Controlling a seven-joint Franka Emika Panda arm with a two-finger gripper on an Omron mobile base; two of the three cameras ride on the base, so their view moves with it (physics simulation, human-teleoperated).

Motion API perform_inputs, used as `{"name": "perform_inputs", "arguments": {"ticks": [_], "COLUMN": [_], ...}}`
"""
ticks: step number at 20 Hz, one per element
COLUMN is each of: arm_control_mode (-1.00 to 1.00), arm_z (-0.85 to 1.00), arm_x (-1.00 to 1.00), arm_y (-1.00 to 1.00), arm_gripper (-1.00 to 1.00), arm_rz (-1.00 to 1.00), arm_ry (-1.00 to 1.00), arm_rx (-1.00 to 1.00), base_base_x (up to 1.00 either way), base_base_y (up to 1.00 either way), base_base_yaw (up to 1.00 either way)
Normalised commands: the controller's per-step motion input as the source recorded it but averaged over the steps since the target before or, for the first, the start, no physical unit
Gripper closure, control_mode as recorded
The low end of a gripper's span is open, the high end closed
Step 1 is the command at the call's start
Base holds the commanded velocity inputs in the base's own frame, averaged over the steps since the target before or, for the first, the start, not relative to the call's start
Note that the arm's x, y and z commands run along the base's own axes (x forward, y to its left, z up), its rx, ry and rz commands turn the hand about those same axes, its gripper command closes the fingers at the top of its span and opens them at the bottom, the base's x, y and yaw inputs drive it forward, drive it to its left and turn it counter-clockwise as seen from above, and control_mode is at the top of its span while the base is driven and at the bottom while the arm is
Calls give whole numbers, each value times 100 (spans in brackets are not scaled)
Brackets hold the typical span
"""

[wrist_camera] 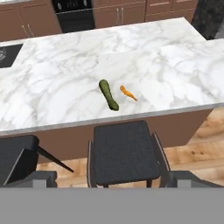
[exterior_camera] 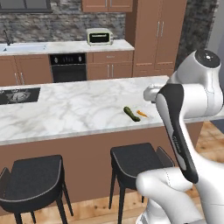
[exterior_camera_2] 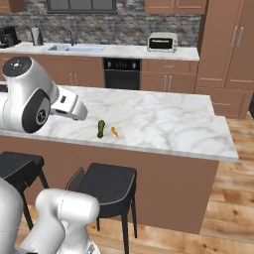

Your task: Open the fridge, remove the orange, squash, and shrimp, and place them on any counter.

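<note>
Two food items lie on the counter (exterior_camera: 65, 109), close to its near edge: the squash (exterior_camera: 130, 113), dark green and long, and the shrimp (exterior_camera: 142, 114), a thin orange sliver just to its right. They sit side by side but apart, with a narrow strip of marble between them, and from the hand view both slant the same way, far ends leaning left. Below that edge a dark stool (wrist_camera: 124, 152) stands against the brown base of the island, almost straight under the squash, and a second stool (exterior_camera: 33, 178) stands further left. The arm (exterior_camera: 183, 109) is raised on the near side of the counter, its white wrist pointing over the marble near the two items. The gripper's fingertips cannot be made out, so I cannot tell whether the jaws are apart or together. On the far left of the counter is a dark cooktop (exterior_camera: 19, 95). Beyond, along the back wall, are an oven (exterior_camera: 68, 67), a toaster oven (exterior_camera: 99, 36) and a sink (exterior_camera_2: 74, 48).
</note>
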Motion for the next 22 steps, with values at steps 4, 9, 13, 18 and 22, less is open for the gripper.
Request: {"name": "perform_inputs", "arguments": {"ticks": [4,9,13,18,22], "arm_control_mode": [-100,-100,100,100,100], "arm_z": [1,0,0,0,0], "arm_x": [0,-5,0,0,0], "arm_y": [-3,-1,0,0,0], "arm_gripper": [-100,-100,-100,-100,-100], "arm_rz": [-2,0,0,0,0], "arm_ry": [0,0,0,0,0], "arm_rx": [0,0,0,0,0], "base_base_x": [0,0,-87,-73,-6], "base_base_y": [0,0,-25,-19,0], "base_base_yaw": [0,0,-4,-52,-97]}}
